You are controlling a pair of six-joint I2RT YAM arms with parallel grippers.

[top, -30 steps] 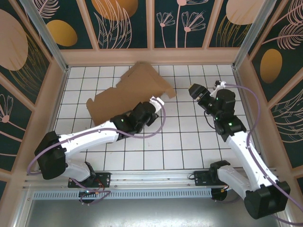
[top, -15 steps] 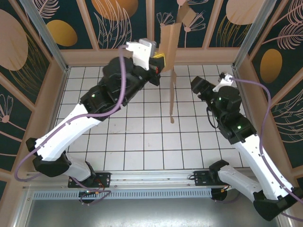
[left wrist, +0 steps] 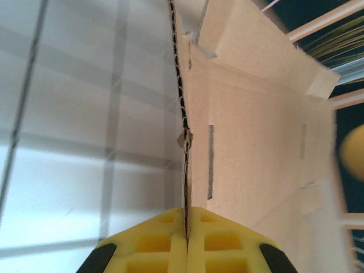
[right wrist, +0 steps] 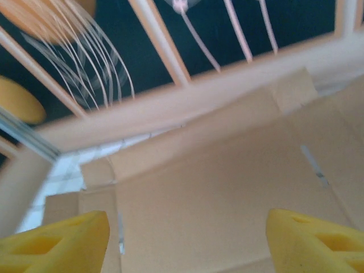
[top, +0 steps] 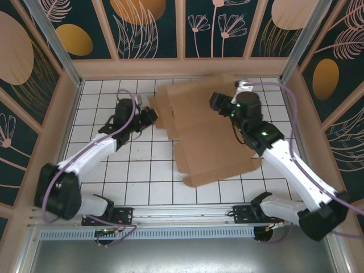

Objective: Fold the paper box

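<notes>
Paper box: the paper box point(top: 207, 136) was an unfolded die-cut cardboard sheet, reaching from the upper middle of the top view down past centre right, over the tiled table point(top: 114, 170). We saw slots and flaps but no wall raised.
Left gripper: the left gripper point(top: 152, 115), at centre left of the top view, was clamped on the sheet's left edge. In its wrist view the yellow pads point(left wrist: 222, 242) pinched the corrugated edge.
Right gripper: the right gripper point(top: 217, 102) hung over the sheet's upper right part, jaws spread wide with nothing between them. We could not tell whether it touched the cardboard.
Stage: we judged the folding barely begun.
Risk, slip: the only hold was a thin edge pinch, so a pull or twist could swing the sheet or tear it free.
Risk, bad crease: if the right gripper pressed off a scored line, a panel could buckle.
Risk, drift: a push on the unpinned right side might slide the sheet towards the back wall.
</notes>
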